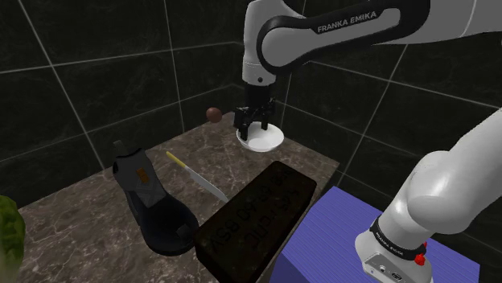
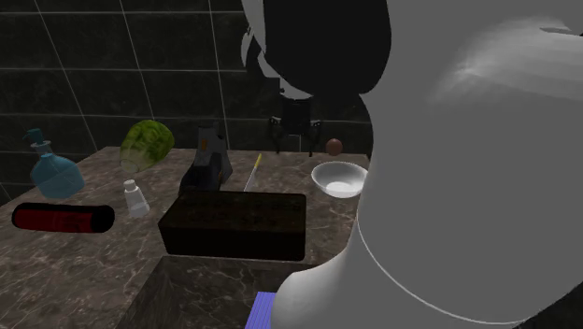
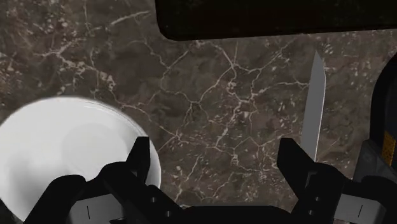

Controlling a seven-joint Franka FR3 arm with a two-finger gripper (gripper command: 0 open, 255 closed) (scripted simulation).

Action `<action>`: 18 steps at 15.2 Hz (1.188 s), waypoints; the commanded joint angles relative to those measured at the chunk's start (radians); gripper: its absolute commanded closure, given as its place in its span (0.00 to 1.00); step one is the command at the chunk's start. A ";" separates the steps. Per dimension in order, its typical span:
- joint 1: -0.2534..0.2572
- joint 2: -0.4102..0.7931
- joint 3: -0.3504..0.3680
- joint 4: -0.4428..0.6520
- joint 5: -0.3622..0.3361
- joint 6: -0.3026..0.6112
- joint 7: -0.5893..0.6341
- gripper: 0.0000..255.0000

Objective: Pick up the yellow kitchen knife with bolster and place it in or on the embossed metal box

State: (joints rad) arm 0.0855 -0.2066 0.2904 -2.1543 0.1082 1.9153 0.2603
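The knife [image 1: 195, 178] lies flat on the marble counter, its yellow handle pointing to the back wall and its pale blade toward the dark embossed box [image 1: 256, 220]. The box lies lengthwise at the counter's front edge. My gripper [image 1: 256, 125] hangs open over the rim of a white bowl [image 1: 263, 139] on the side toward the knife, well behind the box and apart from the knife. In the wrist view the blade [image 3: 313, 105] lies just outside one of my fingers, with the bowl below the other and bare marble below the gap between them. The second exterior view has the knife [image 2: 252, 173] just behind the box [image 2: 238, 224].
A black boot [image 1: 153, 205] stands close beside the knife. A brown ball [image 1: 214, 114] rests near the back wall. A green cabbage [image 2: 147, 143], blue bottle [image 2: 54, 173], small shaker [image 2: 136, 198] and red cylinder [image 2: 61, 218] sit on the far side of the counter. The blue stand [image 1: 378, 249] adjoins the box.
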 commanded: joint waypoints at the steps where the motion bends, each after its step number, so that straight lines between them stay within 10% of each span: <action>1: 0.010 0.070 0.025 0.042 -0.014 0.023 0.032 0.00; 18: 0.168 0.644 0.093 0.475 -0.210 0.092 0.249 0.00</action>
State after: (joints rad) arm 0.2493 0.4223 0.3854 -1.6865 -0.0959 2.0009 0.5065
